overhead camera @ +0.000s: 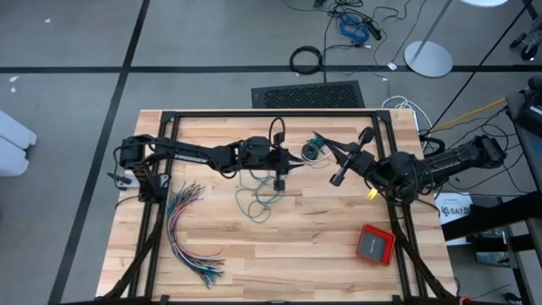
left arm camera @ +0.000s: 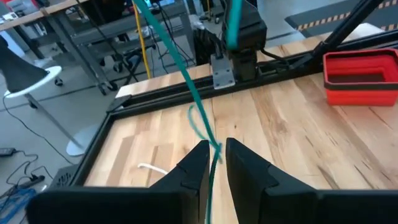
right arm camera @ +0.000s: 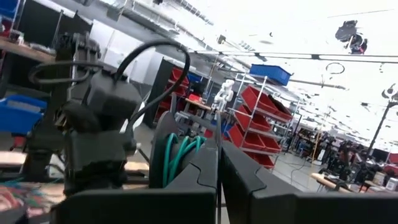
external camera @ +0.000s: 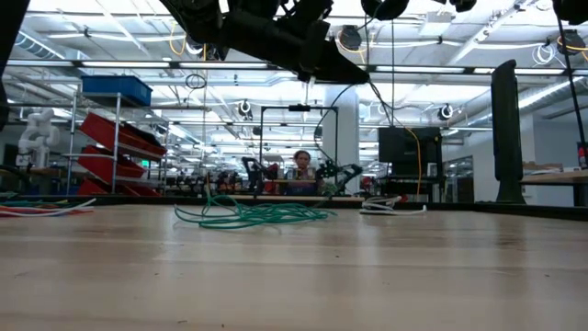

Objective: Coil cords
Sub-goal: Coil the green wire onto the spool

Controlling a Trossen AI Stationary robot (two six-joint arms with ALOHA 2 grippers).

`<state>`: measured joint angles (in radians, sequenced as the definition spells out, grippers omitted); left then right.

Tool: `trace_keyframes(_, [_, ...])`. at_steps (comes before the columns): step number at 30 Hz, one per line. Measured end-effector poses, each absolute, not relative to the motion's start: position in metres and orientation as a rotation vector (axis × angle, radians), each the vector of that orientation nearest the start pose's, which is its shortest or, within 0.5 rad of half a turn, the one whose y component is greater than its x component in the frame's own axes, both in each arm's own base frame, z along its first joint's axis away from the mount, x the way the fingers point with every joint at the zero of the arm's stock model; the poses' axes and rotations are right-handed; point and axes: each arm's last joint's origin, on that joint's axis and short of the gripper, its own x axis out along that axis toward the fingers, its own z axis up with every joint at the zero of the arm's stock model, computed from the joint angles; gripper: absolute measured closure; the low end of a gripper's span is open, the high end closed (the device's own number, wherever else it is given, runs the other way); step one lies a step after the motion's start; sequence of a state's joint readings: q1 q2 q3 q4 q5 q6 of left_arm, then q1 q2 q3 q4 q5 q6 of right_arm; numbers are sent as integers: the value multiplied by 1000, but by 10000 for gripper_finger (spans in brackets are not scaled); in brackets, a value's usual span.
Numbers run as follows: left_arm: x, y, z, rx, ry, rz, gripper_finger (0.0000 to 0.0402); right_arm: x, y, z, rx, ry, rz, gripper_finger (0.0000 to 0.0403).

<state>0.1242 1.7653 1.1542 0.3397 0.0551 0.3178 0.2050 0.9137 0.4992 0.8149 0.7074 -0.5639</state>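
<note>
High view: left gripper (overhead camera: 298,158) above mid-table, fingers (left arm camera: 196,163) slightly open around the teal-green cord (overhead camera: 254,202), slack lying looped on the wooden table (overhead camera: 322,246) below. Right gripper (overhead camera: 320,146) facing it, clamped on a coiled part of that cord. Red tray (overhead camera: 375,244) near right edge.
</note>
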Motion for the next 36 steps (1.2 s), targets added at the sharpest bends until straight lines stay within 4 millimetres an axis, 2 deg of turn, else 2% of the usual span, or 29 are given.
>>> trace_keyframes(7, [396, 45, 232, 280, 375, 5, 348, 184, 19, 310, -392, -240, -612, 403])
trace_keyframes(13, [401, 40, 216, 285, 423, -16, 395, 181, 18, 312, -401, -237, -632, 403])
trace_keyframes(16, [402, 37, 213, 288, 432, -24, 397, 181, 18, 311, -408, -222, -639, 403])
trace_keyframes(23, [398, 36, 192, 295, 592, -59, 399, 178, 16, 311, -430, -187, -682, 403])
trace_keyframes(36, [385, 25, 131, 257, 984, -156, 401, 156, 10, 326, -440, -221, -762, 403])
